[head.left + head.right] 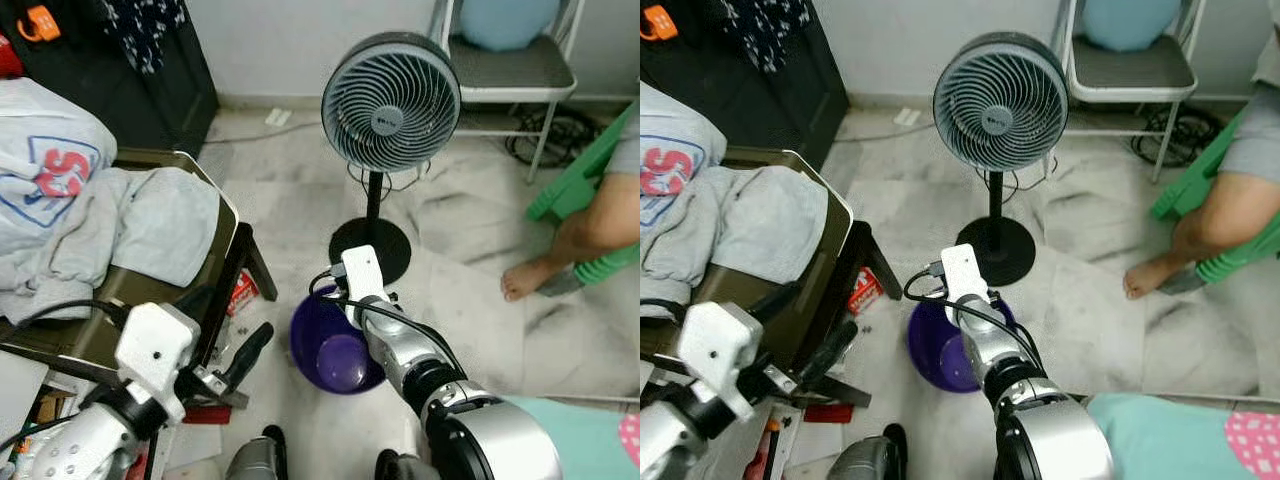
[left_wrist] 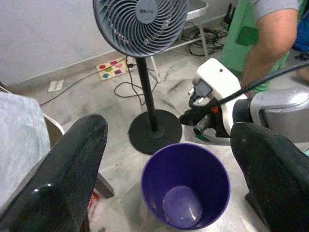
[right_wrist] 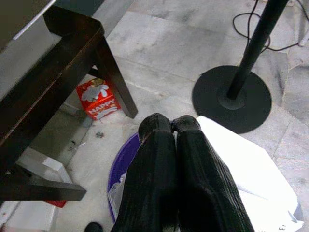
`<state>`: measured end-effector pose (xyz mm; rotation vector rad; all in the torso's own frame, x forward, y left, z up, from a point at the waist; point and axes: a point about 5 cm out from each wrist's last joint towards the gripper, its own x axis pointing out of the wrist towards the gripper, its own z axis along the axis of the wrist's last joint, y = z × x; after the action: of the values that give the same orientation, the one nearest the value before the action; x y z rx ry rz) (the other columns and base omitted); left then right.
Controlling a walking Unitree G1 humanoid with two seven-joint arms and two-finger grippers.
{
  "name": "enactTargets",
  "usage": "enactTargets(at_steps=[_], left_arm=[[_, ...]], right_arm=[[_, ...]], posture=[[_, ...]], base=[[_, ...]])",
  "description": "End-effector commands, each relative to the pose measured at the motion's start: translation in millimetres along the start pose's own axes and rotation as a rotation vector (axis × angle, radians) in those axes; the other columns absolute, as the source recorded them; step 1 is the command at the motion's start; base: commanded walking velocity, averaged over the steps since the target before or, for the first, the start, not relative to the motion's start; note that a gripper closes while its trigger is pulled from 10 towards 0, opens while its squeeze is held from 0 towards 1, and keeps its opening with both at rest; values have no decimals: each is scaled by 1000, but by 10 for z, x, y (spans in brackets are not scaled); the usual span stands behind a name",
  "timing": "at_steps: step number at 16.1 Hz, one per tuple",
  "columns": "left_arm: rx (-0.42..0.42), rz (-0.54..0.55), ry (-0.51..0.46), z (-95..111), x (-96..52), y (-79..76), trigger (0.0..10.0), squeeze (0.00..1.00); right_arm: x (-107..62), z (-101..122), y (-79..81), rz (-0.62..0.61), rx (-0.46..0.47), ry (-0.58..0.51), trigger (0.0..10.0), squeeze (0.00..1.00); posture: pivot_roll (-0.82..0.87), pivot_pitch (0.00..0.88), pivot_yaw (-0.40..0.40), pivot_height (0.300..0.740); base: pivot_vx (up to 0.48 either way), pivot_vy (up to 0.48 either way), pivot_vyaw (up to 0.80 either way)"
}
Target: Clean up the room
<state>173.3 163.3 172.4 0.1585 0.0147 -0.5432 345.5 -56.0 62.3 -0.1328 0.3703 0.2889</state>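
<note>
Right claw (image 3: 171, 126) is clenched with fingertips pressed together over the purple bin (image 1: 335, 350), a white crumpled bag or paper (image 3: 244, 169) lying against its fingers; can't tell if it's actually pinched. Bin sits on the floor beside the fan (image 1: 390, 100) base, looks like light, stiff plastic with a slick wall, so I'd grip the rim. Left claw (image 2: 169, 169) is spread wide, hovering off to the left of the bin, holding nothing.

Silver arms with white wrist housings (image 1: 361, 272) and black cables. Grippers: left gripper (image 2: 169, 159), right gripper (image 3: 170, 124); long black fingers.
</note>
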Motion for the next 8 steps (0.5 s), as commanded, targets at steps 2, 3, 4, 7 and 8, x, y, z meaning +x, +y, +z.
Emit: enactTargets(at_steps=[2, 3, 4, 7, 8], left_arm=[[-14, 11, 26, -4, -47, -15, 10000, 0], [-18, 11, 31, -14, -48, -20, 10000, 0], [-28, 9, 45, -42, -50, -27, 10000, 0], [-44, 1, 77, -117, -69, 9, 10000, 0], [-44, 0, 79, -126, -66, 19, 10000, 0]], right_arm=[[16, 91, -2, -37, -42, -36, 10000, 0], [17, 109, -43, -57, -45, -45, 10000, 0], [16, 135, -144, -97, -32, -57, 10000, 0], [-8, 98, -357, -165, -16, -51, 10000, 0], [-12, 86, -371, -169, -18, -48, 10000, 0]], posture=[[321, 306, 117, 740], [321, 308, 120, 740], [320, 312, 126, 740], [308, 319, 134, 740], [307, 319, 135, 740]], base=[[0, 0, 0], [0, 0, 0], [0, 0, 0], [0, 0, 0], [0, 0, 0]])
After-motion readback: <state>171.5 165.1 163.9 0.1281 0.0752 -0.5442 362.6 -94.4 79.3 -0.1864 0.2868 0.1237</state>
